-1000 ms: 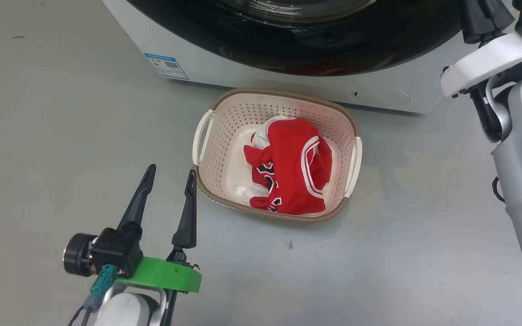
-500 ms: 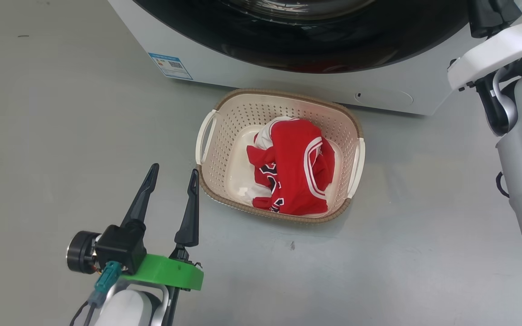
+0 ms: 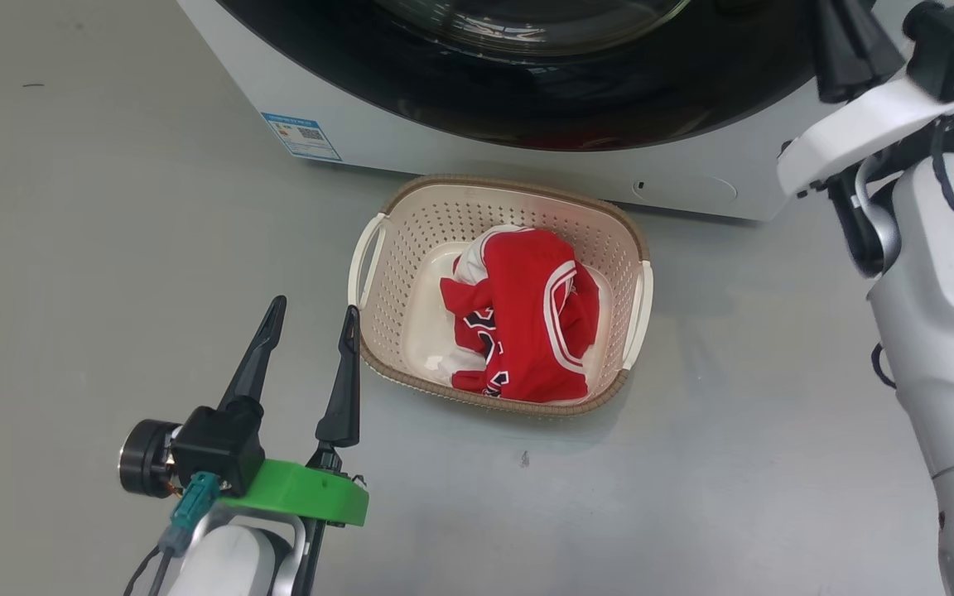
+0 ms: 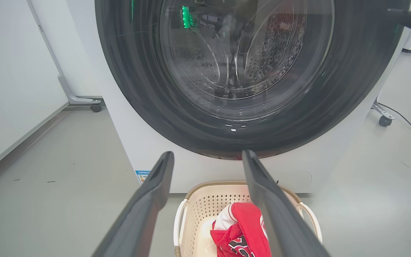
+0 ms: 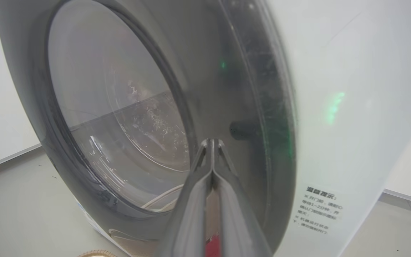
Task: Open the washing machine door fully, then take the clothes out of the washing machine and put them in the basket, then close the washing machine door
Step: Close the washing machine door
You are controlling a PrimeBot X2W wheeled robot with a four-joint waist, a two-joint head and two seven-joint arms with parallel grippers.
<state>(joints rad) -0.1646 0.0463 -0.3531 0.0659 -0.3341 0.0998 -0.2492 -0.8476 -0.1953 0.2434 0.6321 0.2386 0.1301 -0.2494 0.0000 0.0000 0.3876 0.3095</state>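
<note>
glossy black door (image 3: 527, 108), perforated plastic basket (image 3: 411, 248), red cloth (image 3: 527, 323)

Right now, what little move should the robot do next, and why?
Probably back away from the washing machine door and open the shut right gripper, whose tips sit at the door's dark rim. The clothes already lie in the basket and the door looks swung against the washing machine, but I cannot tell whether it has latched.

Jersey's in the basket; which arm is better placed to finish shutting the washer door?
Right, probably. The right fingers, shut, point at the dark rim of the washing machine door; the left fingers hang open, low beside the basket.
</note>
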